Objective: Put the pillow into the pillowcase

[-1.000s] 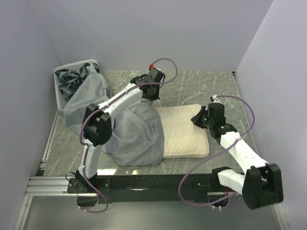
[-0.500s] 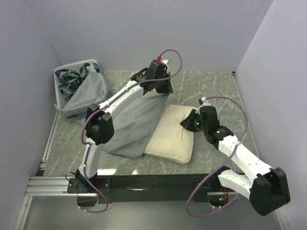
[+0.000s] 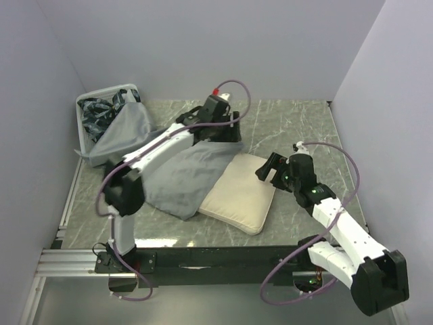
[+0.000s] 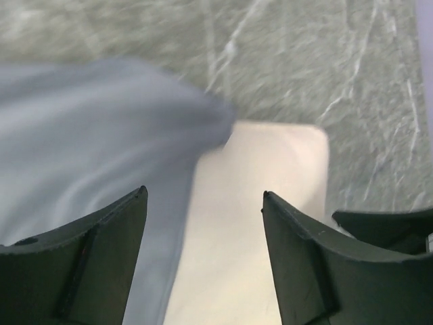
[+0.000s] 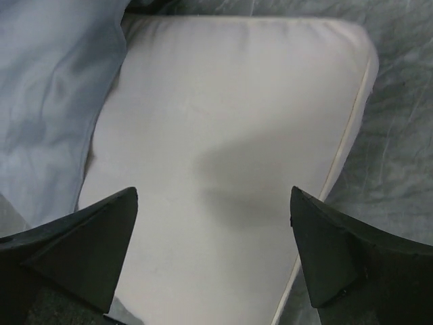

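Pillowcase (image 4: 81, 149) had dropped below the wide left pincer (image 4: 203, 193), right pincer (image 5: 213, 193) even wider above the pillow (image 5: 230, 135); unheld, its mouth could collapse.

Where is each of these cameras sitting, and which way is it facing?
Top external: above and behind the arm bases, looking down on the table; both arms show.
Left wrist: on the left wrist, looking down past the open left gripper at the pillowcase and pillow.
Right wrist: on the right wrist, looking down between the open right gripper at the pillow.
Shared: both wrist views show the pillowcase overlapping the pillow's edge.
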Controlling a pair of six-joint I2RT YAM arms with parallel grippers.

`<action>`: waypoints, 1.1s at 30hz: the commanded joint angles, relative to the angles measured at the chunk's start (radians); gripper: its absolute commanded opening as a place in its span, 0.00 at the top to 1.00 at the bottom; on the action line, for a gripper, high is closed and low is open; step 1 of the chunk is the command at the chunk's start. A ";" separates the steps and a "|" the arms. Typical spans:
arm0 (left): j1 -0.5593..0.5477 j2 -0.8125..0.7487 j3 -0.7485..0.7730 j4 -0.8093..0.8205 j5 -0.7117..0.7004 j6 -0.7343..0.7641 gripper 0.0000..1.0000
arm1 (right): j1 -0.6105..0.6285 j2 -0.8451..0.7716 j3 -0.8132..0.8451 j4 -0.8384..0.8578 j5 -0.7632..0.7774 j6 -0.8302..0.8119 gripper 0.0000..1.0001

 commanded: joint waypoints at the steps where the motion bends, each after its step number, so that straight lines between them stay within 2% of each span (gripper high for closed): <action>1: 0.001 -0.304 -0.277 0.012 -0.199 -0.018 0.25 | 0.005 -0.098 -0.104 -0.064 -0.077 0.026 0.00; 5: -0.001 -0.545 -0.517 -0.036 -0.236 -0.055 0.23 | 0.089 -0.190 -0.166 -0.116 -0.082 0.026 0.00; 8: -0.012 -0.691 -0.704 -0.036 -0.177 -0.093 0.21 | 0.187 -0.239 -0.181 -0.156 -0.049 0.050 0.00; 12: -0.116 -0.805 -0.865 -0.037 -0.131 -0.171 0.19 | 0.272 -0.290 -0.195 -0.182 -0.002 0.095 0.00; 17: -0.228 -0.872 -1.037 -0.050 -0.136 -0.297 0.24 | 0.293 -0.330 -0.250 -0.150 -0.040 0.119 0.00; 22: -0.268 -0.920 -1.157 -0.065 -0.214 -0.389 0.28 | 0.293 -0.359 -0.224 -0.195 0.004 0.122 0.00; 25: -0.274 -0.891 -1.212 0.013 -0.232 -0.397 0.29 | 0.295 -0.358 -0.221 -0.187 -0.002 0.116 0.00; 29: -0.295 -0.827 -1.237 0.042 -0.369 -0.452 0.31 | 0.298 -0.358 -0.226 -0.170 -0.011 0.112 0.00; 30: -0.300 -0.820 -1.253 0.056 -0.439 -0.461 0.30 | 0.298 -0.362 -0.233 -0.163 -0.008 0.112 0.00; 33: -0.303 -0.805 -1.298 0.143 -0.557 -0.518 0.30 | 0.299 -0.358 -0.255 -0.121 -0.008 0.122 0.00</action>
